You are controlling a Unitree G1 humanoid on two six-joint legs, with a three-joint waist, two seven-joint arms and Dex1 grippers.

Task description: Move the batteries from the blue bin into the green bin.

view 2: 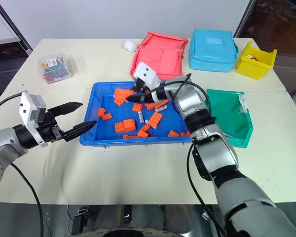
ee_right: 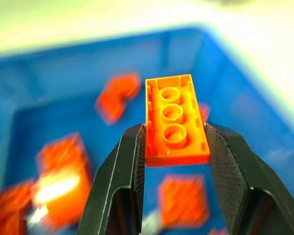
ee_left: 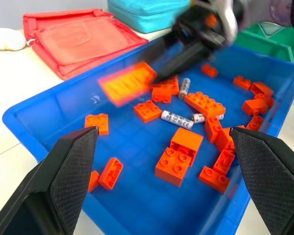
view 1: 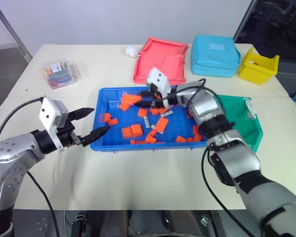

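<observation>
The batteries (ee_left: 177,119) lie on the floor of the blue bin (view 1: 102,106), among loose orange blocks (view 1: 131,132); three can be made out, near the bin's middle. The blue bin sits on the table (view 1: 138,177). Above the bin's far half, the right gripper (ee_right: 175,147) has its jaws clamped on a flat orange block (ee_right: 173,120), held clear of the bin floor with its hollow underside facing the wrist camera. The left gripper (view 1: 90,122) hovers just outside the blue bin's left wall, jaws wide apart and holding nothing. The green bin (view 1: 248,129) stands against the blue bin's right side. Beyond the blue bin lie a red pouch (view 1: 161,60), a light-blue pouch (view 1: 215,55) and a yellow bin (view 1: 258,65).
</observation>
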